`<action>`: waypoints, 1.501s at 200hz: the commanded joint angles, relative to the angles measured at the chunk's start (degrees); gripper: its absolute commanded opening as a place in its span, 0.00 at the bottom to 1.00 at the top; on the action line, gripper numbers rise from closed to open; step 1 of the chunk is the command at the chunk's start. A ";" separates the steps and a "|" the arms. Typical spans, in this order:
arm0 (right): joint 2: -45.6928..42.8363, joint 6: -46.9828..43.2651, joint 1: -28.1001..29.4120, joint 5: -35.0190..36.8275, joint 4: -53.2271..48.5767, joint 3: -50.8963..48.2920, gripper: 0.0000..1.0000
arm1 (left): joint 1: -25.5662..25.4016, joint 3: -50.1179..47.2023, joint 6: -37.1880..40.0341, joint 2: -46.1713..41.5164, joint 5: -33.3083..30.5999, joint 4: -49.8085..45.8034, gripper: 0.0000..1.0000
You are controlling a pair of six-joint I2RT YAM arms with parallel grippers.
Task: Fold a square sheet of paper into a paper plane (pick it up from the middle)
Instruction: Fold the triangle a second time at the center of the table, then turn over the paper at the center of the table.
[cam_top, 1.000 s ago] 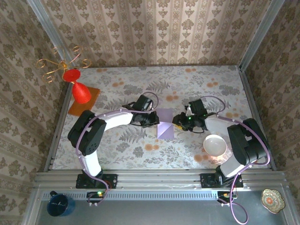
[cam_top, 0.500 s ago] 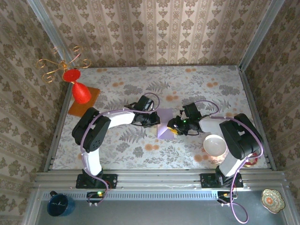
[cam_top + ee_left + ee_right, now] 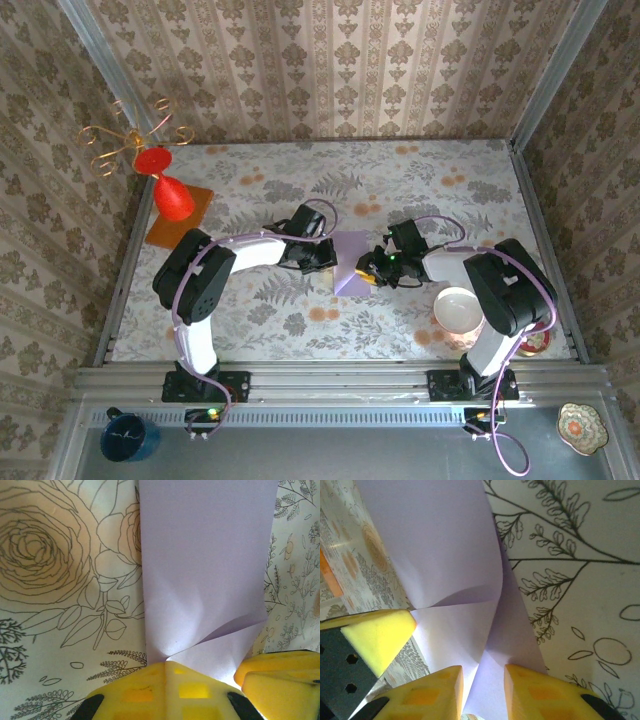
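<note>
Roughly mid-table, the lilac sheet of paper [image 3: 352, 264] lies on the flowered tablecloth [image 3: 290, 310], partly folded. From above it reads as an upright rectangle with a slanted flap at its near end. In the left wrist view one layer crosses over another. The creases run together at the tip of the left gripper [image 3: 167, 672], whose yellow fingers are pressed together on the sheet's edge. The right gripper [image 3: 483, 680] meets the sheet from the opposite side. Its two yellow fingers stand slightly apart, and a raised fold of the paper runs into the gap between them. The two grippers are close together, with the paper between them. A white bowl [image 3: 458, 308] sits beside the right arm, toward the front of the table. Well away, at the back left, a red vase [image 3: 172, 195] stands on an orange mat [image 3: 163, 235].
</note>
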 commanded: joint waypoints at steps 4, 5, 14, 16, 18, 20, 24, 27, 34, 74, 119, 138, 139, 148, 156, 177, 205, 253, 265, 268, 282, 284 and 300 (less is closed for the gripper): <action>2.26 0.81 0.60 -0.12 3.84 1.07 0.28 | 0.50 -0.57 0.15 1.02 -0.76 -1.41 0.06; 2.26 0.88 0.63 -0.12 3.89 1.07 0.27 | 0.49 -0.57 0.15 1.03 -0.73 -1.41 0.06; 2.44 0.99 0.70 -0.40 4.62 1.02 0.27 | 0.50 -0.58 0.15 1.13 -0.79 -1.50 0.06; 2.44 1.00 0.67 -0.48 4.81 1.05 0.27 | 0.51 -0.61 0.15 1.13 -0.78 -1.50 0.05; 2.48 1.02 0.67 -0.48 4.86 1.06 0.27 | 0.49 -0.58 0.15 1.13 -0.78 -1.57 0.05; 2.57 0.96 0.66 -0.52 4.87 1.06 0.26 | 0.48 -0.57 0.11 1.17 -0.78 -1.58 0.05; 2.62 0.96 0.66 -0.55 5.07 1.15 0.26 | 0.48 -0.59 0.15 1.21 -0.78 -1.61 0.05; 2.75 0.97 0.66 -0.59 5.15 1.15 0.26 | 0.49 -0.63 0.15 1.22 -0.78 -1.59 0.05; 2.86 1.08 0.66 -0.63 5.26 1.15 0.26 | 0.61 -0.69 0.15 1.22 -0.78 -1.63 0.05; 4.01 1.48 0.99 -1.23 6.67 1.24 0.25 | 0.66 -0.84 -0.07 1.04 -1.09 -1.68 0.05; 4.59 1.89 1.30 -1.48 7.99 1.06 0.26 | 0.83 -2.01 -0.88 0.56 -1.40 -0.89 0.05; 4.69 2.42 1.36 -2.46 10.53 0.56 0.26 | 1.16 -3.30 -2.01 0.17 -0.66 0.89 0.07; 4.71 2.43 1.41 -2.53 10.71 0.55 0.25 | 1.17 -3.34 -2.03 0.12 -0.63 1.01 0.07; 4.62 2.78 1.53 -2.93 11.98 0.12 0.25 | 1.32 -3.76 -2.43 -0.01 -0.52 1.52 0.08; 4.40 2.79 1.59 -3.21 12.68 -0.06 0.25 | 1.50 -3.99 -2.57 -0.18 -0.60 1.66 0.08; 4.02 2.16 1.97 -3.47 13.26 -0.08 0.25 | 1.58 -4.26 -2.57 -0.28 -0.64 1.66 0.08; 3.85 1.16 2.64 -3.49 13.50 0.01 0.24 | 1.62 -4.26 -2.57 -0.11 -0.64 1.66 0.08; 4.33 -0.26 2.95 -2.00 12.64 0.09 0.19 | 1.88 -4.78 -2.66 -2.38 -1.04 1.25 0.08; 4.31 -0.93 2.95 -1.64 12.51 0.31 0.17 | 2.19 -5.12 -2.66 -3.76 -1.30 1.05 0.09; 4.29 -1.02 2.99 -1.56 12.54 0.35 0.17 | 2.28 -5.28 -2.73 -4.17 -1.37 1.05 0.10; 4.06 -1.83 2.95 -1.28 12.62 0.66 0.14 | 2.73 -6.13 -3.00 -6.19 -1.78 1.08 0.14; 3.99 -1.97 2.95 -1.23 12.68 0.70 0.14 | 2.82 -6.24 -3.08 -6.48 -1.89 1.10 0.14; 3.28 -2.99 2.99 -0.79 12.80 1.06 0.11 | 3.61 -7.73 -3.69 -9.07 -2.49 1.41 0.20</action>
